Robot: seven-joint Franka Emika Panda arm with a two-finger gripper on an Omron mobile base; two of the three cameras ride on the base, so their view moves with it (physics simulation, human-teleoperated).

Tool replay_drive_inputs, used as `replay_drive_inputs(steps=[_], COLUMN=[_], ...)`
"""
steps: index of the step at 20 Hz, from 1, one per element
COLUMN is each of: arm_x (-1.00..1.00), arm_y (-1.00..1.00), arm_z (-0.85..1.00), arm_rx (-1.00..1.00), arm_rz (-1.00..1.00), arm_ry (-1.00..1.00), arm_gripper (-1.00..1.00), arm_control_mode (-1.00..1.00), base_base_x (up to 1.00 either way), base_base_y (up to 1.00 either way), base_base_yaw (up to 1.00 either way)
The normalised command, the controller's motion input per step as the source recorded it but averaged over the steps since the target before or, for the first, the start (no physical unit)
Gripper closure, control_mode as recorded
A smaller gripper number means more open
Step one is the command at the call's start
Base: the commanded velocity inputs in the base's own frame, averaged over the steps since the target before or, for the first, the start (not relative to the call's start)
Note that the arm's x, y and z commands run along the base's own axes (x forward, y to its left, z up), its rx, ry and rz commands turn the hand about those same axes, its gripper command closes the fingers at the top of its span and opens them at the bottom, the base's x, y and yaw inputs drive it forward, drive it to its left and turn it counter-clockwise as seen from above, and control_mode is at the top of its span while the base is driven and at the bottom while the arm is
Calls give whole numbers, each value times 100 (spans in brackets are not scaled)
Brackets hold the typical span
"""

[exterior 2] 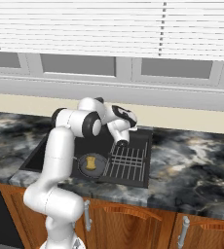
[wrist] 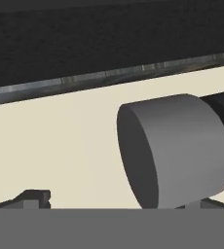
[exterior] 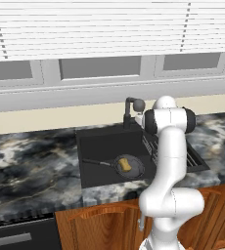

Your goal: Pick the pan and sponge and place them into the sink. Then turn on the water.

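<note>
The dark grey pan [exterior: 137, 169] [exterior 2: 101, 168] lies inside the black sink [exterior: 100, 146] [exterior 2: 41, 155], its thin handle pointing left. On the pan rests the yellow sponge [exterior: 125, 164] [exterior 2: 90, 163]. The black faucet [exterior: 129, 113] stands at the sink's back edge, and its grey round handle [exterior: 139, 104] [wrist: 175, 151] sits close in front of my gripper [wrist: 116, 202]. The gripper is open, with its fingertips [wrist: 36, 197] spread wide on either side below the handle and nothing held. The water is out of view.
A wire dish rack [exterior: 192, 158] [exterior 2: 128, 160] lies right of the basin. Dark marbled counter [exterior: 31, 166] [exterior 2: 196, 170] runs on both sides. A cream wall [wrist: 60, 141] and a window with blinds [exterior: 109, 29] stand behind the faucet. Wooden cabinets [exterior 2: 133, 223] sit below.
</note>
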Motion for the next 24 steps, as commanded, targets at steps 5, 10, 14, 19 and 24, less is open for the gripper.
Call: replay_drive_inputs(steps=[5,10,14,19,24], arm_x=[38,33,32,31,28], arm_y=[38,25,26,22,2], arm_z=[-18,-20,-18,-16,-15], arm_rx=[0,0,0,0,1], arm_rz=[1,0,0,0,0], arm_ry=[-2,-3,-3,-3,-1], arm_gripper=[100,100,100,100,100], arm_control_mode=[-100,-100,-100,-100,-100], base_base_x=[0,0,0,0,0], base_base_y=[0,0,0,0,0], base_base_yaw=[0,0,0,0,0])
